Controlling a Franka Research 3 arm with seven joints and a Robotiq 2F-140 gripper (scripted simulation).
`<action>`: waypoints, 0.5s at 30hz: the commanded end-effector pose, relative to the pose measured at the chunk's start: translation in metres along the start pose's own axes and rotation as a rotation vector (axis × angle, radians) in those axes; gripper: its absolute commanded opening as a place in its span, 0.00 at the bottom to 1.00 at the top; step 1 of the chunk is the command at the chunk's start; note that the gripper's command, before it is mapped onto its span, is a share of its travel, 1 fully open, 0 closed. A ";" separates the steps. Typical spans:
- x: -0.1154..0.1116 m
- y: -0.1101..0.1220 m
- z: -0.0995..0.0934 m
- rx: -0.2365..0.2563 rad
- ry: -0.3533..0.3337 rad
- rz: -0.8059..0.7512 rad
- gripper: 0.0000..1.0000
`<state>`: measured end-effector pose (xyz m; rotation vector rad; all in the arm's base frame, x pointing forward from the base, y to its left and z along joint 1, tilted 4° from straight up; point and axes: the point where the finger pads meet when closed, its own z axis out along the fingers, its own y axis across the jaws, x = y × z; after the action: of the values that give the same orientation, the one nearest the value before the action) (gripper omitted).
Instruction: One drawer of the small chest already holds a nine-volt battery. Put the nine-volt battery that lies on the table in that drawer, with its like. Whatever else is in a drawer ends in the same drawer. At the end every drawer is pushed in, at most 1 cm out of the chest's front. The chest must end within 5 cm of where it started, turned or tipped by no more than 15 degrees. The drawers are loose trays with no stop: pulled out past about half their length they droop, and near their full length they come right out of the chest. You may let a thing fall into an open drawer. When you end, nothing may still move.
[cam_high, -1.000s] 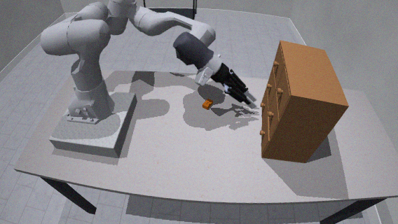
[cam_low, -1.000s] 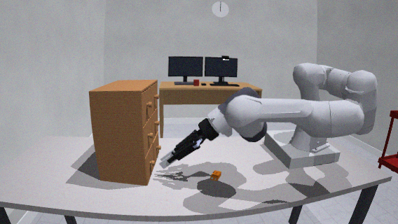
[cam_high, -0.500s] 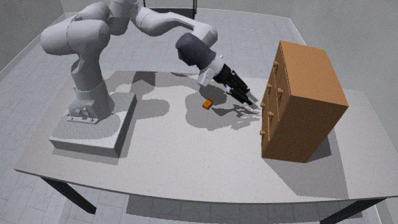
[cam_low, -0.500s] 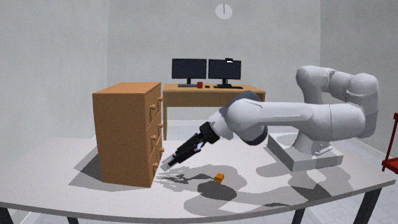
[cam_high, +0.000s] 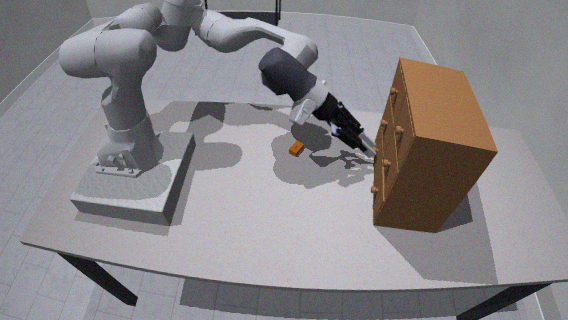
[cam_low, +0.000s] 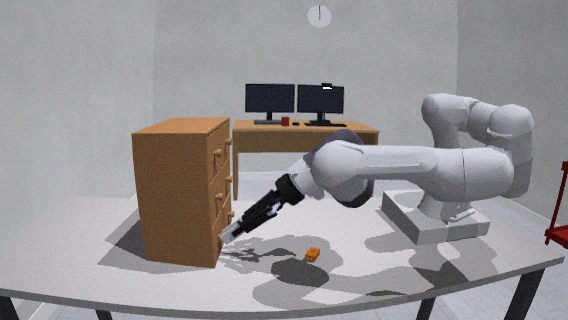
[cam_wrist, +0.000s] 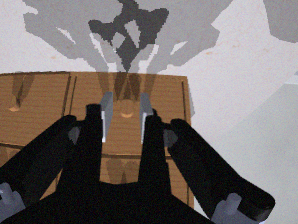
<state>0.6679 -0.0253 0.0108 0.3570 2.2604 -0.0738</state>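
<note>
The chest (cam_high: 440, 170) (cam_low: 175, 200) stands upright with its knobbed front facing the robot; every drawer looks pushed in. The gripper (cam_high: 372, 151) (cam_low: 226, 238) (cam_wrist: 126, 102) slants down to the bottom row of the front. Its fingers are partly apart, one on each side of a bottom-row knob (cam_wrist: 127, 114), with gaps showing on both sides in the wrist view. The orange nine-volt battery (cam_high: 296, 148) (cam_low: 312, 254) lies on the table between the robot's base and the chest. The drawers' insides, with the other battery, are hidden.
The other bottom-row knob (cam_high: 374, 189) (cam_wrist: 14, 107) is beside the gripper, and more knobs (cam_high: 386, 163) (cam_low: 219, 196) stick out above. The table (cam_high: 250, 240) carries the robot's base block (cam_high: 120, 200) at the far side from the chest. A desk with monitors stands beyond.
</note>
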 end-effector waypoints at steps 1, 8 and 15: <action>-0.003 0.000 0.002 0.001 -0.001 0.001 0.20; -0.004 0.000 0.003 0.001 -0.001 0.001 0.20; -0.004 0.000 0.003 0.001 -0.001 0.001 0.20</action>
<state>0.6719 -0.0259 0.0100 0.3565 2.2623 -0.0723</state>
